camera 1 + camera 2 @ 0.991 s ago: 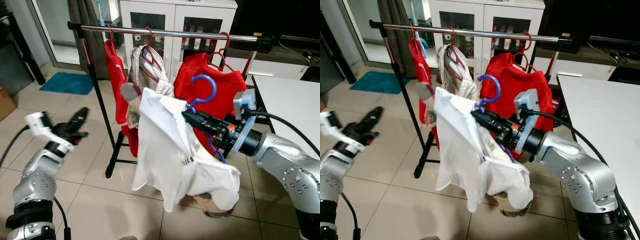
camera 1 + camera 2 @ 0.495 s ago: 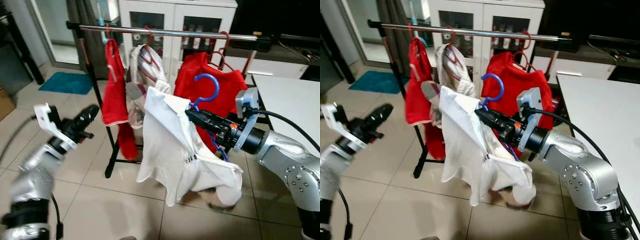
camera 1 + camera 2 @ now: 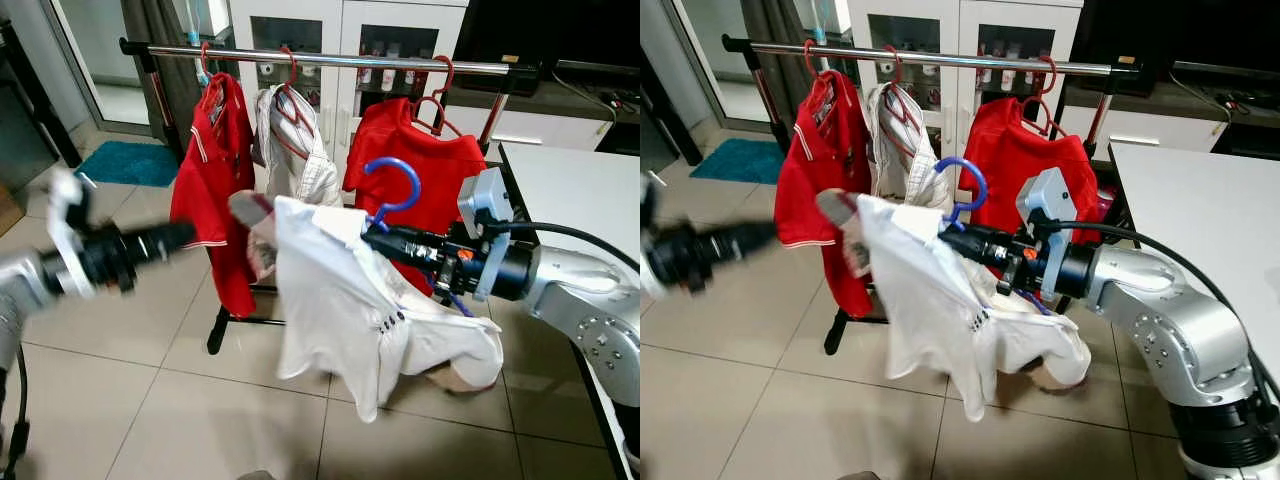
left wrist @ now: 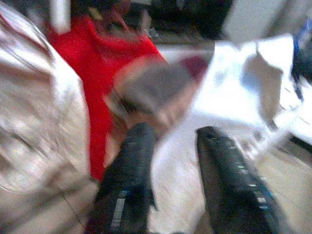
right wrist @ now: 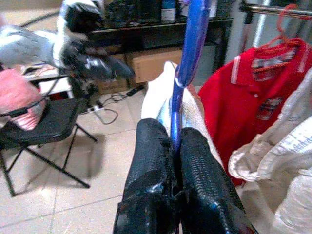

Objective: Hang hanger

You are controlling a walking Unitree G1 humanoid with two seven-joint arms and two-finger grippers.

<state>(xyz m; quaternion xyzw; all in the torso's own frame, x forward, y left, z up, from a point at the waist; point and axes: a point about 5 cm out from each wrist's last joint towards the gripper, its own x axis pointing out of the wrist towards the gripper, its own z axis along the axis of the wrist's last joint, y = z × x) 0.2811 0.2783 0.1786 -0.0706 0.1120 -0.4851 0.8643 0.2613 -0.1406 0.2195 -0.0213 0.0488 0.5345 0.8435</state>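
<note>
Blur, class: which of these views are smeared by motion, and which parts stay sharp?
In the left eye view the left gripper is streaked with motion blur, while the right gripper and blue hanger stay crisp. The left wrist view is smeared throughout, its fingers soft-edged. The right wrist view is sharp on the hanger stem, with a softer background.

Three garments hang on one rail (image 3: 330, 62): two red shirts (image 3: 212, 180) and one pale shirt (image 3: 298, 160). One white shirt (image 3: 345, 300) rides one blue hanger (image 3: 392, 190).
</note>
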